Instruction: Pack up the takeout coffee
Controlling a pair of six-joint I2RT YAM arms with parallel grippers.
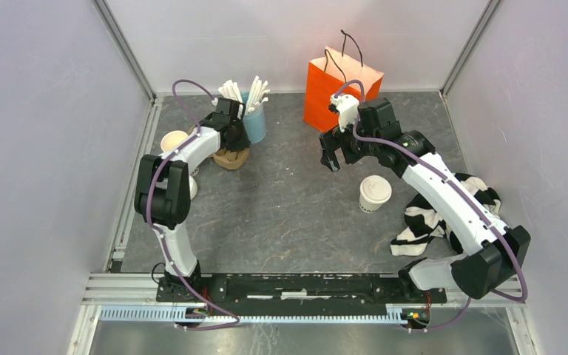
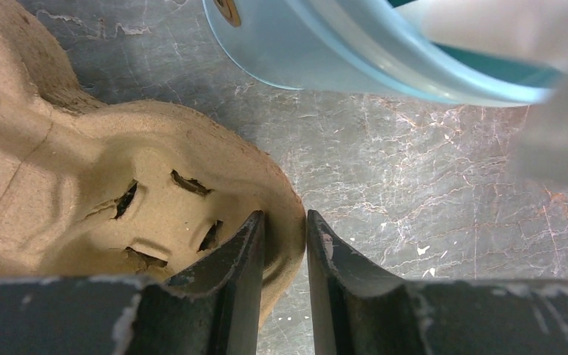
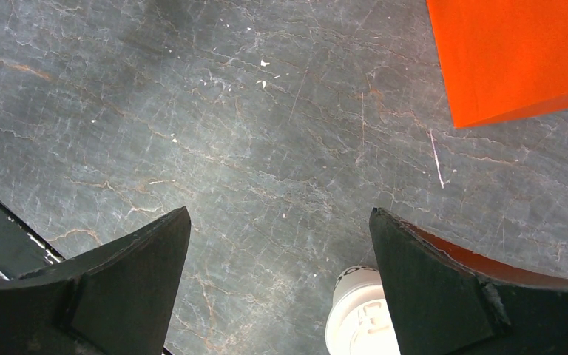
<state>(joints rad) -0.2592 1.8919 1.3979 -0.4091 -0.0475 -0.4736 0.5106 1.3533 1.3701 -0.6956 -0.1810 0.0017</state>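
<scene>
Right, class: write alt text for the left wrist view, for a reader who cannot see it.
The left end effector pinches the rim of a brown pulp cup carrier lying on a grey marbled table. A pale blue container sits just beyond.

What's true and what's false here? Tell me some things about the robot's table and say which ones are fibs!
1. The coffee cup has its lid on. True.
2. The left pincer pinches the edge of the brown tray. True.
3. The right pincer holds the coffee cup. False: it is open and empty.
4. The coffee cup sits inside the orange bag. False: it stands on the table, outside the bag.
5. The orange bag stands upright. True.
</scene>
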